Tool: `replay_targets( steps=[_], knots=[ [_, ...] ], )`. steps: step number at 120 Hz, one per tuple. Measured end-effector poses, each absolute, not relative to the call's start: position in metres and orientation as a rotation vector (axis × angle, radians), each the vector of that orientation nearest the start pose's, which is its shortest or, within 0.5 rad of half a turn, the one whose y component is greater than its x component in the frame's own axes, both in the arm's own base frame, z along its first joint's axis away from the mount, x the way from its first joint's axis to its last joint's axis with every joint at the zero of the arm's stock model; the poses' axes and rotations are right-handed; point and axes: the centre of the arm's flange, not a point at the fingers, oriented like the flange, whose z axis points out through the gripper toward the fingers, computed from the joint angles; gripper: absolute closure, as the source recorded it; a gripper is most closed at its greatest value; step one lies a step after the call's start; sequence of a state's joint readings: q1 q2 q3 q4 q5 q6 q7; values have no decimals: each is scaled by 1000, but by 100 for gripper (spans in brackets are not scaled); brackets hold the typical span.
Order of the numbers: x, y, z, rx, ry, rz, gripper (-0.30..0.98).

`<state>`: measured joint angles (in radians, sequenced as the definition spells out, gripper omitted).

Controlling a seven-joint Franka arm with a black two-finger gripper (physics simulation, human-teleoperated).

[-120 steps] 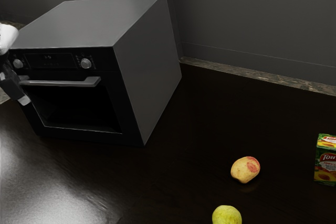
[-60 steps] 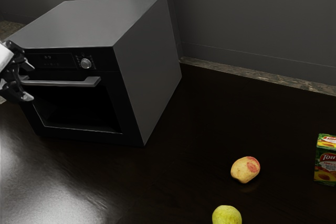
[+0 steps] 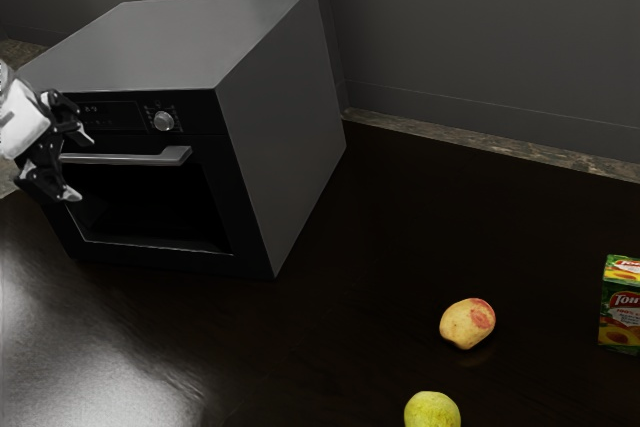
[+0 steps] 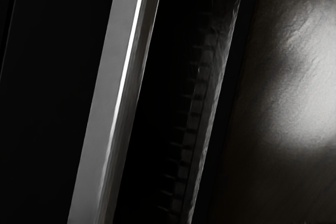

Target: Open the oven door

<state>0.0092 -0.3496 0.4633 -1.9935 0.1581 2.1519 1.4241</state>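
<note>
Oven (image 3: 275,137), upright on table (image 3: 330,347), its door (image 3: 165,259) closed. Gripper (image 3: 82,167): wide, fingertips parted above and below the handle (image 3: 135,158), near its exterior-view-left end; contact cannot be told. Handle's bright long edge is shown in the wrist view, the window (image 4: 176,124) beside it. Peach (image 3: 467,324), green fruit (image 3: 432,411) and carton (image 3: 620,307): set well apart from the oven's side edge, room being left between.

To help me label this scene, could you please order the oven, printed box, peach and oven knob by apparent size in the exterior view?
Largest to smallest:
Oven
Printed box, though cut off by the view's edge
Peach
Knob
</note>
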Motion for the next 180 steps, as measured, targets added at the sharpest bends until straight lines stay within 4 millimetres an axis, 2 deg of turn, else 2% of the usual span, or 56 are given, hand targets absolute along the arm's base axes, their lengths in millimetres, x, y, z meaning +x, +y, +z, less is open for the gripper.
replay_targets(
  steps=[30,38,48,56,62,68,71,74,79,82,88,92,95,98,100,104,107,110,115,121,128,137,159,180],
  knots=[
    [428,264,624,-2362,1377,-372,0],
    [426,267,623,-2356,1382,-371,0],
    [421,266,612,-2360,1404,-371,-1],
    [395,257,606,-2351,1429,-421,2],
    [353,241,606,-2309,1456,-493,3],
    [298,212,610,-2212,1482,-589,2],
    [276,190,613,-2146,1496,-602,2],
    [264,159,622,-2057,1524,-579,1],
    [250,107,657,-1908,1541,-546,1],
    [239,82,691,-1833,1521,-577,1],
    [220,41,782,-1709,1459,-680,0],
    [239,20,850,-1695,1433,-726,0],
    [265,14,888,-1728,1422,-752,0],
    [305,17,907,-1810,1412,-758,0],
    [336,22,907,-1882,1408,-750,0],
    [394,31,892,-2034,1401,-712,0],
    [438,36,866,-2155,1400,-665,0],
    [470,41,841,-2264,1389,-617,0],
    [512,49,796,-2436,1353,-523,0],
    [541,60,747,-2620,1281,-418,0],
    [553,73,716,-2776,1162,-332,0],
    [554,87,700,-2909,991,-271,0],
    [547,108,690,-3075,627,-199,0],
    [547,100,687,-3136,418,-164,0]
  ],
)
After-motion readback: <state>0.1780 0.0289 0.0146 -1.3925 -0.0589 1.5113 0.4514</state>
